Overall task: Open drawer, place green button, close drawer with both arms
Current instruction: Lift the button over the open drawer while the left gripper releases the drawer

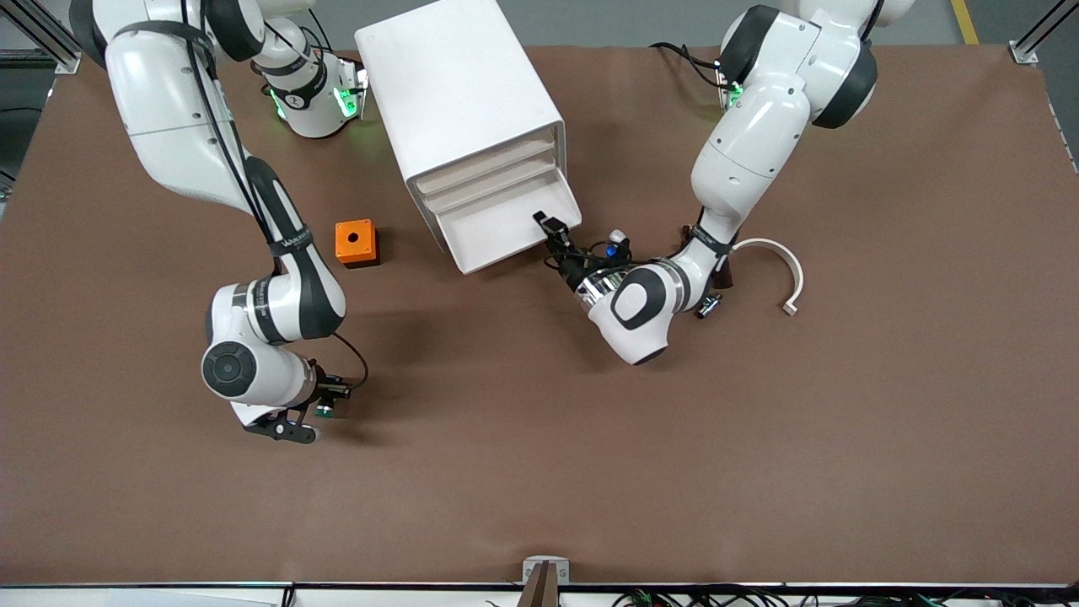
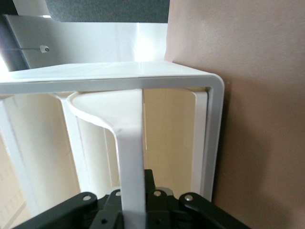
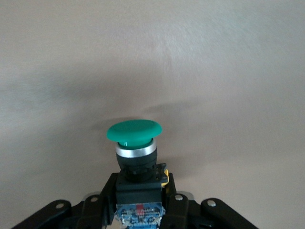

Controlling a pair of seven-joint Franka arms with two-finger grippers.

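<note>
Right gripper (image 3: 140, 210) clamped on the button (image 3: 134, 138) by its blocky body, low over the table. Small, rigid, light (the domed green cap looks slippery; the body is the better hold). Left gripper (image 2: 131, 205) pinches the open drawer (image 1: 506, 232) front lip.

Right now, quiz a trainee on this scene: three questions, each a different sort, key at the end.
1. True or false: the right claw is shut on the button.
2. The left claw grips: A) the drawer's front edge, B) the orange box, C) nothing?
3. Fill in: the button's cap is ___.

Key: 1 true; 2 A; 3 green.
</note>
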